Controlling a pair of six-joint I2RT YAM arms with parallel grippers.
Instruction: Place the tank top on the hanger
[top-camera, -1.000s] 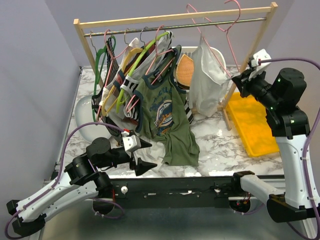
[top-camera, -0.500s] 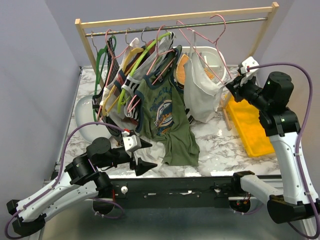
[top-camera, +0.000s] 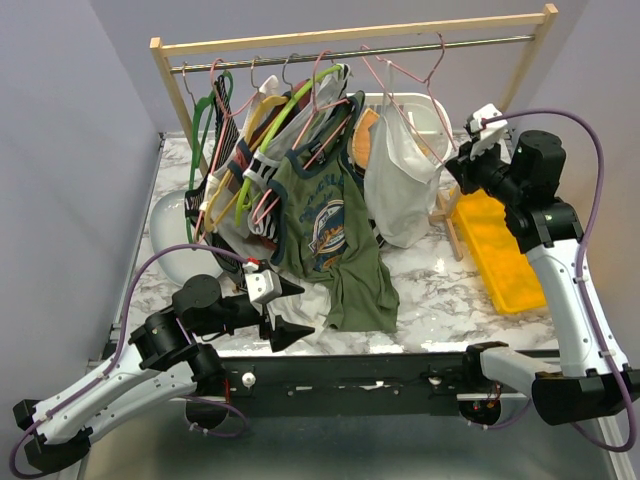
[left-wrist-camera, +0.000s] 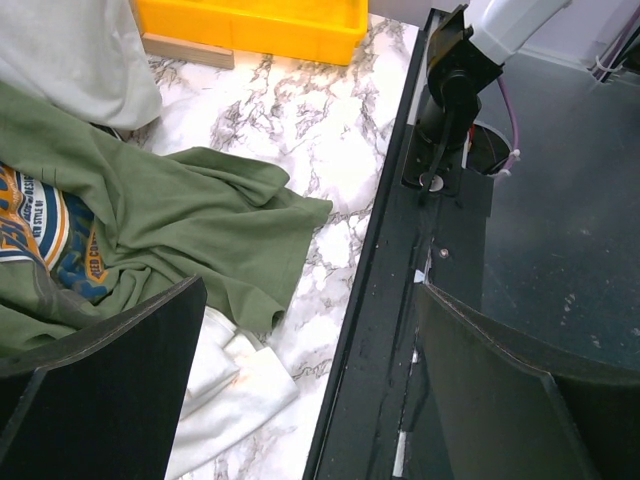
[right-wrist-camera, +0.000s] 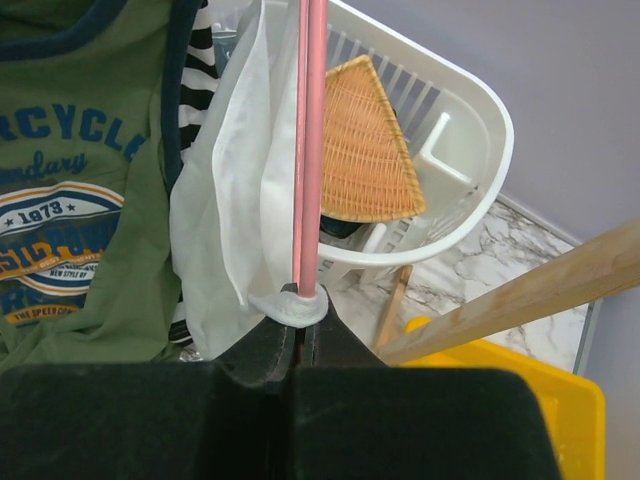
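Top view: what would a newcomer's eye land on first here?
A crowded clothes rack stands at the back, with a green top with a round print trailing onto the table. At its right end, the right hand pinches a pink hanger carrying a white top.

White shells and black joint housings on left arm (top-camera: 110, 385) and right arm (top-camera: 572, 300). Purple cable (top-camera: 598, 160) looped along each. Black wedge-shaped fingers (top-camera: 290, 330) on left gripper (top-camera: 308, 308), white block (top-camera: 262, 286) with red tab at 9 o'clock. Black right gripper (top-camera: 462, 168), white block at 1 o'clock. Black bases (top-camera: 500, 362) at 6 o'clock of top view.
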